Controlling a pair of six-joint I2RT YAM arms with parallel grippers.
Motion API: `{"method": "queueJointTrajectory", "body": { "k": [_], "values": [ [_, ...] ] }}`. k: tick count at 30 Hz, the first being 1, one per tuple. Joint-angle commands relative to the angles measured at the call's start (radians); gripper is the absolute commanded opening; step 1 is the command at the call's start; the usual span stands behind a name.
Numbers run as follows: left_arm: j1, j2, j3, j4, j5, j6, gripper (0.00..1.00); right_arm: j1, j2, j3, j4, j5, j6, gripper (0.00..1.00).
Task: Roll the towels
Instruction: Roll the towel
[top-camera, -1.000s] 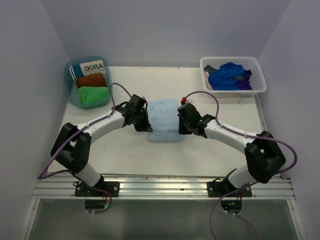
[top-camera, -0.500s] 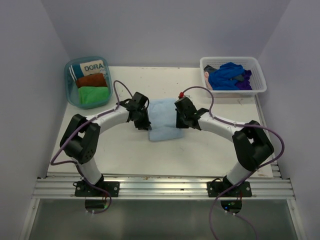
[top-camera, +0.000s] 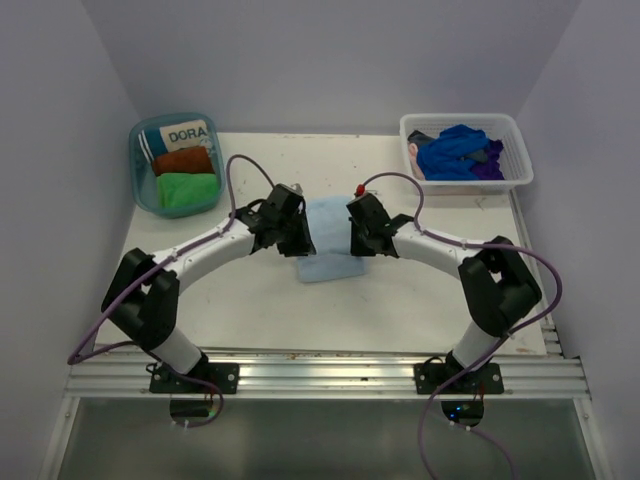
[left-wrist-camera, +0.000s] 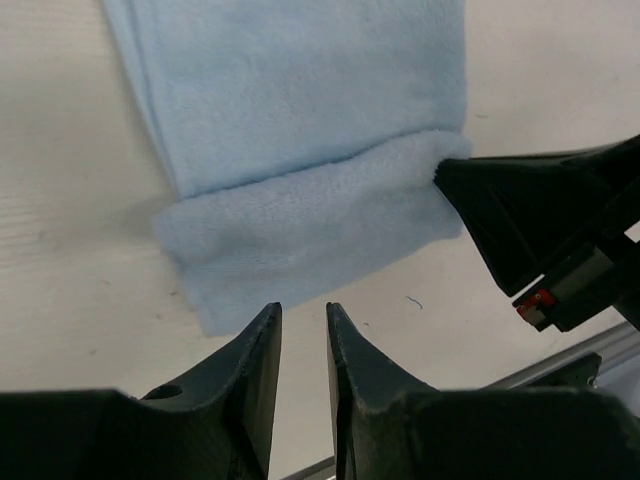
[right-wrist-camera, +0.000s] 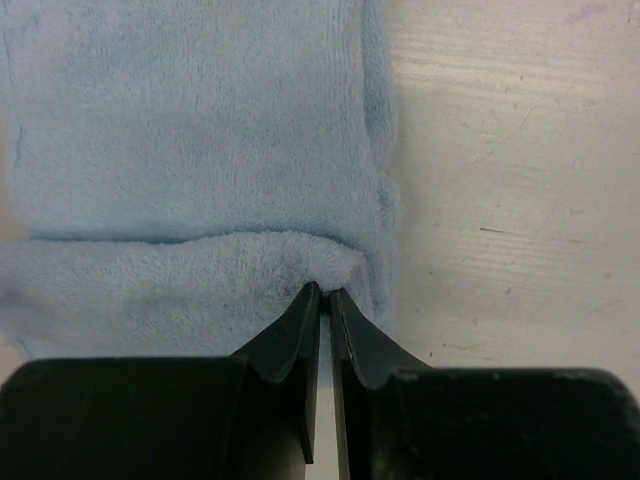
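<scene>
Top view looks down from behind; wrist views sit close, both facing the light blue towel (left-wrist-camera: 300, 120) just ahead of their fingers (left-wrist-camera: 255, 370)

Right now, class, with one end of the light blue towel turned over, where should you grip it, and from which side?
Grip the light blue towel by its rolled band: left tool on the left end, right tool on the right end, each from its own side. The band spans the width, so end grips should turn it evenly.
</scene>
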Motion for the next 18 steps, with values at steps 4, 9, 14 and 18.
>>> {"method": "queueJointTrajectory", "body": {
  "k": [4, 9, 14, 18],
  "values": [
    [-0.007, 0.103, -0.011, 0.132, 0.09, -0.01, 0.25, -0.003, -0.049, 0.025, -0.013, 0.032, -0.002, 0.04],
    [-0.005, 0.128, 0.013, 0.151, 0.1, 0.009, 0.24, -0.008, -0.057, 0.013, -0.022, 0.047, 0.001, 0.0],
    [-0.005, 0.134, 0.028, 0.146, 0.099, 0.017, 0.24, -0.008, -0.048, 0.007, -0.022, 0.076, 0.024, 0.0],
    [-0.005, 0.144, 0.028, 0.148, 0.099, 0.02, 0.24, -0.008, -0.059, -0.005, -0.027, 0.128, 0.051, 0.0]
  ]
}}
